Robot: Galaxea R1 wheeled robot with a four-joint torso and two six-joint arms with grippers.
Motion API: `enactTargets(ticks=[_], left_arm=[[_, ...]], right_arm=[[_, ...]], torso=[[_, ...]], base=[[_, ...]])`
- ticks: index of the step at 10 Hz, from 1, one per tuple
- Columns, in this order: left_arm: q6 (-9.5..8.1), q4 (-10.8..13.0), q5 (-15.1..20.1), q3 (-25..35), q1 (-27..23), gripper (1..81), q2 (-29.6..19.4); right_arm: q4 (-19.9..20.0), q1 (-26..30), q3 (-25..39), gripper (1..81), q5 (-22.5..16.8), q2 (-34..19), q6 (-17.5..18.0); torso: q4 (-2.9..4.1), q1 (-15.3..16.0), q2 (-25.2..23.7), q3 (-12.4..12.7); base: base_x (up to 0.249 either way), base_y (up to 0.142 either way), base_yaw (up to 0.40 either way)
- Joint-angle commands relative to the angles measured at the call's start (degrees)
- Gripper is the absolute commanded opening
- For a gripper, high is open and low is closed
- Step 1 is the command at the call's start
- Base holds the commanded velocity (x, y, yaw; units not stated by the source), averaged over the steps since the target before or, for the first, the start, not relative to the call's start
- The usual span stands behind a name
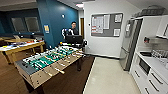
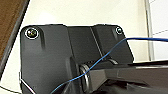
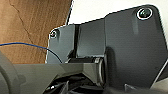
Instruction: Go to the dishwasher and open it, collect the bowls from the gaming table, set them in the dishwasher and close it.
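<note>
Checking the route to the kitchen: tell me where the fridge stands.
In the head view, the fridge stands on the right, between the white wall with the noticeboard and the white counter.

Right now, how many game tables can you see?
2: the foosball table is close in front, and the gaming table stands farther back on the left, things lying on it. Others may be hidden.

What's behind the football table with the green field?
Behind the football table stands a dark monitor, and a person stands behind that. The monitor hides the person's lower body.
</note>
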Motion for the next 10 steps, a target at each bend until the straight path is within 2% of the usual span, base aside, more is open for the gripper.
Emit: enactTargets(ticks=[1,10], left_arm=[[0.13,0.3,2.7,0.6,-2.6,81.1,-0.7],[-0.05,0.2,2.6,0.4,-2.6,81.1,-0.9]], right_arm=[[-1.0,2.6,0.5,81.1,-2.2,0.1,-0.2],[-1.2,2.7,0.6,81.1,-2.4,0.5,-0.2]], torso=[[0.00,0.0,0.0,0.0],[0.00,0.0,0.0,0.0]], base=[[0.000,0.000,0.346],[0.000,0.000,0.347]])
